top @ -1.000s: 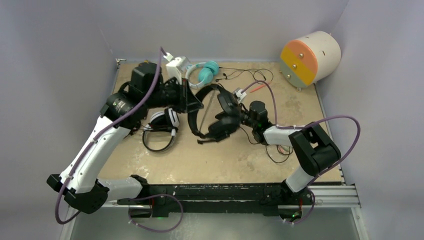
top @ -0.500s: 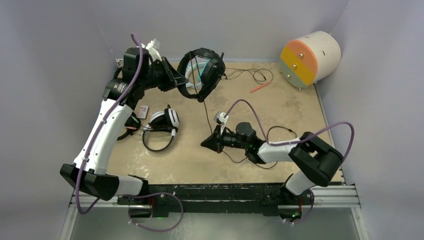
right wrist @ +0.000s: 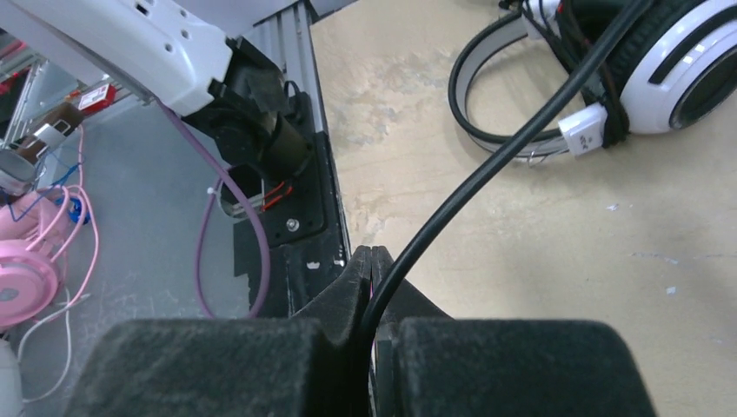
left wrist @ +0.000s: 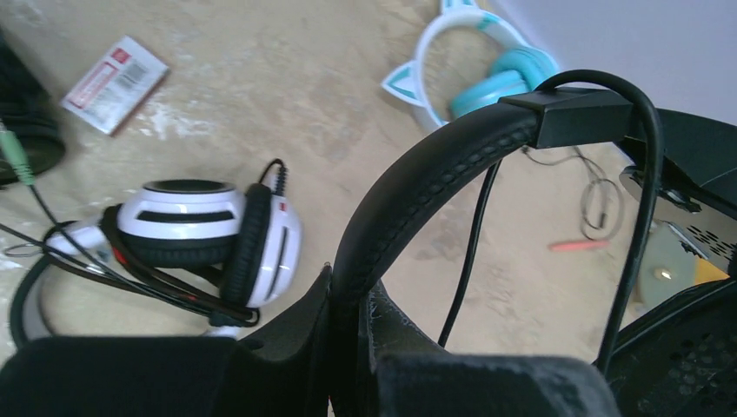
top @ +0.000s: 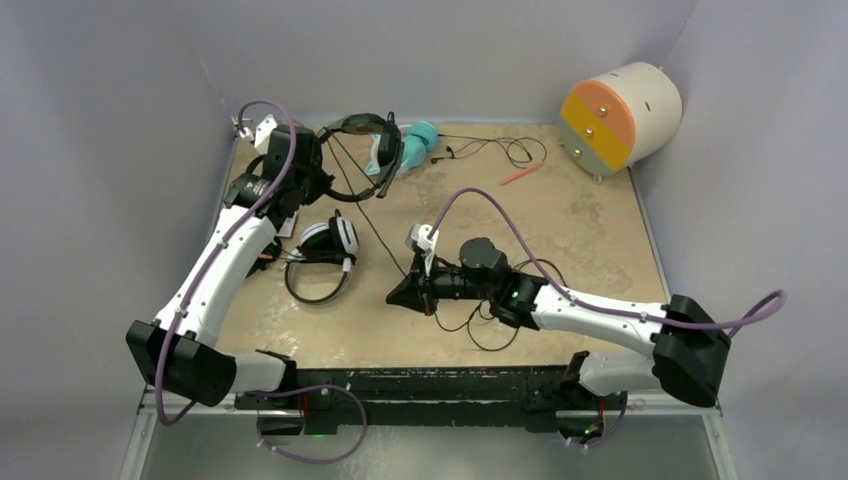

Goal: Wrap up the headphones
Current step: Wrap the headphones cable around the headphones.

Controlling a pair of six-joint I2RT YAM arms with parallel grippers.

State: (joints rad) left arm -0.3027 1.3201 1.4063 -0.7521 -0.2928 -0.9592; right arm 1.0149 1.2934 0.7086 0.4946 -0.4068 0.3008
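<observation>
The black headphones [top: 372, 135] hang in the air at the back left, and my left gripper [top: 333, 185] is shut on their padded headband [left wrist: 417, 174]. Their thin black cable [top: 372, 222] runs taut down to my right gripper [top: 405, 293], which is shut on it well above the table's front middle; in the right wrist view the cable [right wrist: 487, 165] is pinched just behind the closed fingertips. The white-and-black headphones [top: 326, 243] lie below the left arm with their cord bundled. The teal cat-ear headphones [top: 418, 140] rest at the back.
A red stick [top: 520, 175] and loose thin cable [top: 510, 150] lie at the back right. A cream, orange and green cylinder [top: 620, 112] sits at the right corner. A small red-and-white packet [left wrist: 113, 72] lies at the left. Slack cable [top: 480, 325] curls by the right arm.
My left arm has carried the black headphones down and to the back left. My right gripper has left the headset, moved toward the front and shut on the cable, now drawn out.
</observation>
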